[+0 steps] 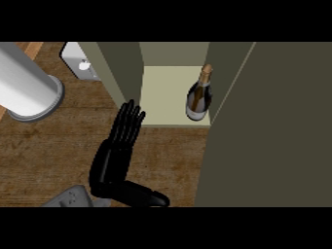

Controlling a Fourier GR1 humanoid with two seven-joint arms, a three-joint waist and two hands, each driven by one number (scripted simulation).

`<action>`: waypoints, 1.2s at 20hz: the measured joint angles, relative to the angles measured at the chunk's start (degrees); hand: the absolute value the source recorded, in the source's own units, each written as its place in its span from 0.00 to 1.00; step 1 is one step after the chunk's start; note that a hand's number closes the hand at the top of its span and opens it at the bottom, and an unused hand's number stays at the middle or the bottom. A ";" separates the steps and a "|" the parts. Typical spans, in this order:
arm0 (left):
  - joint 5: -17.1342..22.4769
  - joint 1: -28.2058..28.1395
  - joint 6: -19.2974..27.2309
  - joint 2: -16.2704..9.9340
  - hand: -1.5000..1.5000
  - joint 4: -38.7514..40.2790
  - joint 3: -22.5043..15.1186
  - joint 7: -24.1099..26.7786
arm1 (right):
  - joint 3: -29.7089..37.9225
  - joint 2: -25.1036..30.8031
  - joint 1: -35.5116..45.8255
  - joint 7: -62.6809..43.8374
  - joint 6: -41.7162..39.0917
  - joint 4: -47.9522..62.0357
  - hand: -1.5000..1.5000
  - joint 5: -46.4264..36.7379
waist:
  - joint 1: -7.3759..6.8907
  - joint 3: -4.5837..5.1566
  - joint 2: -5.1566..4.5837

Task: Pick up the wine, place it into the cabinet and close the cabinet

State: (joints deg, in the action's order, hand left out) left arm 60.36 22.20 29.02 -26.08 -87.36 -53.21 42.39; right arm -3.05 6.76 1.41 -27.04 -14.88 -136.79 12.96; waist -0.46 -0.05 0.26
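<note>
The wine already stands upright inside the cabinet, tucked against its right wall. The one hand showing is held above the tabletop with fingers straight, holding nothing, though I cannot tell whose side it is. To close up well, the big door should swing in smoothly without clipping the bottle.

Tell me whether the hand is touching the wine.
Apart. The head view shows the left hand with straight fingers near the cabinet's left wall, while the wine stands inside by the right wall, bare shelf between them.
</note>
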 measured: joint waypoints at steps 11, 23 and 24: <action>-0.72 -13.40 -7.96 -15.64 1.00 -15.60 5.31 -0.08 | -10.83 -0.07 -2.26 -3.03 -4.79 -0.79 1.00 1.09 | -0.16 0.05 0.04; 5.58 -30.14 -19.63 -30.15 0.00 -22.34 17.83 4.93 | -32.47 -5.45 1.61 -10.58 2.68 -0.93 1.00 -3.70 | -0.64 0.16 0.30; 5.83 -31.72 -20.73 -30.70 0.00 -22.23 18.60 5.96 | -34.08 -5.47 2.15 -11.47 3.84 -0.99 1.00 -5.23 | -0.76 0.18 0.35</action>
State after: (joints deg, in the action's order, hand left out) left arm 66.19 -9.52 8.30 -56.78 -109.59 -34.62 48.35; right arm -37.13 1.29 3.56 -38.50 -11.04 -137.78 7.73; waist -1.22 0.13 0.62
